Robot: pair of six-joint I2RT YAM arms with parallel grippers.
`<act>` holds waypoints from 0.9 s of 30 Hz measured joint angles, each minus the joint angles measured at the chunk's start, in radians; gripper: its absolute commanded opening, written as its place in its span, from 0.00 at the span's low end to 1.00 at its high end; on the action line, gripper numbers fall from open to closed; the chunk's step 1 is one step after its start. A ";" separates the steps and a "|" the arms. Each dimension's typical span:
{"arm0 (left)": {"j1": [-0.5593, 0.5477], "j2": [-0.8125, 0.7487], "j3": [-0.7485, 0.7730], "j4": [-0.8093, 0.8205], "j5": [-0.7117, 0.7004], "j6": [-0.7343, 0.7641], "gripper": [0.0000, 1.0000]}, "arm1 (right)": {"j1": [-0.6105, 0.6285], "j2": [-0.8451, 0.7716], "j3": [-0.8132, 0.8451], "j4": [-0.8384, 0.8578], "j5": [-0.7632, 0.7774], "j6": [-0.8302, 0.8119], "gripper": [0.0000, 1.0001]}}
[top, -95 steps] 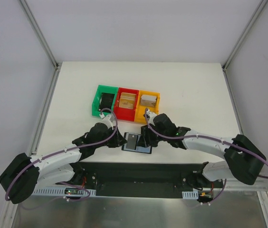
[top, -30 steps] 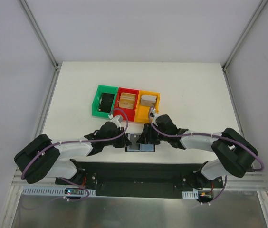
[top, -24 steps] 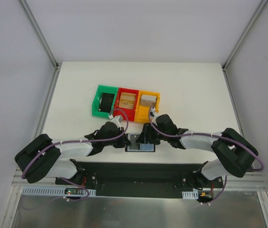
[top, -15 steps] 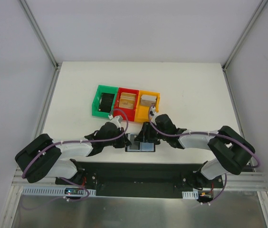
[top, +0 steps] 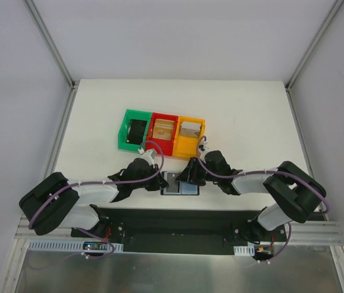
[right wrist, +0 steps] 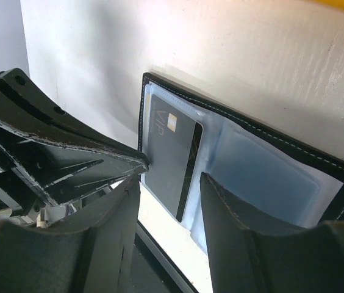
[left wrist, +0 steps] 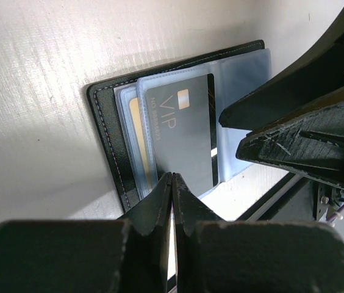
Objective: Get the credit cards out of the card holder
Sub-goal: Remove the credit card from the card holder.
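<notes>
The card holder [top: 180, 183] lies open at the table's near edge, black with grey-blue panels [left wrist: 245, 85]. A dark grey card marked VIP [left wrist: 181, 134] lies on its left panel. A tan-gold card [left wrist: 136, 140] shows under the sleeve beside it. My left gripper [left wrist: 172, 177] is shut, its tips at the near edge of the VIP card; I cannot tell if they pinch it. My right gripper [right wrist: 169, 195] is open, its jaws astride the near end of the VIP card [right wrist: 172, 152]. In the top view the left gripper [top: 161, 179] and right gripper [top: 188, 177] flank the holder.
A green bin [top: 125, 131] with a black item, a red bin [top: 154, 139] and an orange bin [top: 187, 146] with tan cards stand just behind the holder. The black base rail [top: 178, 223] runs right below the table's near edge.
Since 3.2 s ago both grippers closed in on the holder, which turned square to the table edge. In the last half second the right wrist shifted slightly right.
</notes>
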 measured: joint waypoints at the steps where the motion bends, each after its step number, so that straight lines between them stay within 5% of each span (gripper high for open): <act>1: 0.000 0.000 0.000 0.000 0.000 -0.001 0.00 | 0.000 0.003 -0.007 0.012 0.000 0.011 0.47; 27: 0.000 0.008 0.000 0.010 -0.002 -0.016 0.00 | -0.003 0.104 -0.055 0.233 -0.017 0.127 0.43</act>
